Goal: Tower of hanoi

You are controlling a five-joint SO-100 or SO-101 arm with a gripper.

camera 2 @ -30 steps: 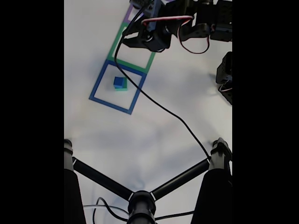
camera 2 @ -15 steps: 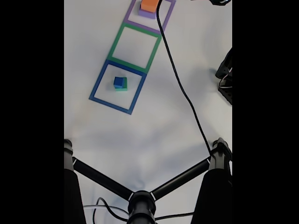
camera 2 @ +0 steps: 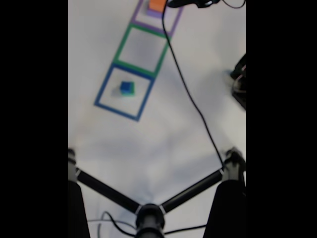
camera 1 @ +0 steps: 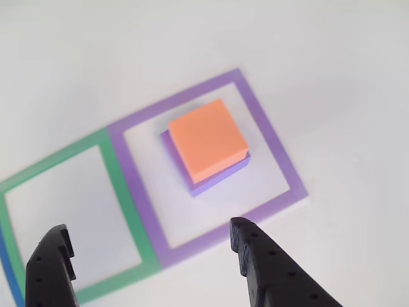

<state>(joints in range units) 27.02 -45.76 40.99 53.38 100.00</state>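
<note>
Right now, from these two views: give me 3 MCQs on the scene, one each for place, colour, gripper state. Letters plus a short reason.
1. Where does the orange block sit?
A. on the purple slab in the purple outline
B. in the green outline
C. on the blue cube

2. What colour is the outline around the blue cube in the fixed view?
A. purple
B. green
C. blue

3. How is the gripper?
A. shut on the orange block
B. open, holding nothing
C. shut on the blue cube

Answers:
1 A: in the other view the orange block lies on the slab, inside the purple square.
2 C: the blue outline frames the cube, which sits on something green.
3 B: the two fingertips stand wide apart with only tape and table between them.
</note>
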